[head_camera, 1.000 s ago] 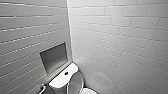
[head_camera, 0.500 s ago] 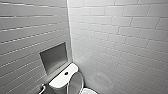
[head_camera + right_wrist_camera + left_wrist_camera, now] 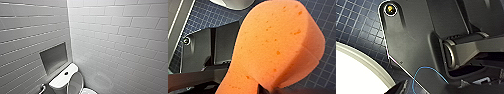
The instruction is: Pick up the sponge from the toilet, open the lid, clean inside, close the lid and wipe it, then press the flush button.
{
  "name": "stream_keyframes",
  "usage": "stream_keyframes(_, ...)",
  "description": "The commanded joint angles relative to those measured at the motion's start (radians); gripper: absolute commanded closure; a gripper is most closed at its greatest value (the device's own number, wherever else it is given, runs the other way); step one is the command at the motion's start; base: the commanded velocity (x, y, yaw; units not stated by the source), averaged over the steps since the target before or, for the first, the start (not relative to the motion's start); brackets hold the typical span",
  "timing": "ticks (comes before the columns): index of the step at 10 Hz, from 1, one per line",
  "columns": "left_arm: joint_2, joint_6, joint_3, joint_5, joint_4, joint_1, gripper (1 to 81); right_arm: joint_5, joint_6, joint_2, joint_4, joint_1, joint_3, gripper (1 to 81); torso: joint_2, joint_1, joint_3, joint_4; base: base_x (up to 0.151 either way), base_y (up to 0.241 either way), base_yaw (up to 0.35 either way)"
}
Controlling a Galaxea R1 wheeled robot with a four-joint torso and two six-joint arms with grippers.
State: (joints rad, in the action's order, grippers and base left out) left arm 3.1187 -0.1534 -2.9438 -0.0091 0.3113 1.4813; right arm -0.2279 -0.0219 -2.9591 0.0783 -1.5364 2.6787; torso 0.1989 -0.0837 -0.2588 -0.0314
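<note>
The white toilet stands in the corner of the tiled room, at the lower edge of the head view. The dark round flush button sits in the middle of its cistern top. The lid stands raised against the cistern, with its greyish inner face turned forward. A bit of the bowl's rim shows below it. The orange sponge looms large in the right wrist view, over the dark tiled floor. My right gripper is shut on its pinched end. A white curved part of the toilet lies close to my left wrist, and my left gripper is open.
White brick-tiled walls meet in a corner right behind the cistern. A grey recessed niche is set in the left wall above the toilet. A metal bar sits low on the left. The floor is dark blue with a fine grid.
</note>
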Motion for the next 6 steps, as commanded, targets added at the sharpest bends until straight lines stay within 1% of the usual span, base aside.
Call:
stream_keyframes(1, -0.008, 0.008, -0.003, 0.063, 0.008, -0.023, 1.0, 0.035, 0.011, 0.218, 0.060, 0.142, -0.393, 81.1, 0.100, -0.064, 0.000, 0.000, 0.000, 0.000, 0.000)
stream_keyframes(2, -0.009, 0.008, -0.003, 0.061, 0.008, -0.022, 1.0, 0.030, -0.024, 0.266, 0.070, 0.173, -0.438, 81.1, 0.107, -0.069, 0.000, 0.000, 0.000, 0.000, 0.000)
stream_keyframes(4, -0.008, 0.008, -0.003, 0.063, 0.008, -0.020, 1.0, 0.030, -0.111, 0.347, 0.072, 0.228, -0.503, 81.1, 0.162, -0.103, 0.000, 0.000, 0.000, 0.000, 0.000)
stream_keyframes(6, -0.011, 0.008, 0.008, 0.063, 0.008, -0.020, 1.0, 0.028, -0.145, 0.381, 0.072, 0.261, -0.539, 81.1, 0.236, -0.149, 0.000, 0.000, 0.000, 0.000, 0.000)
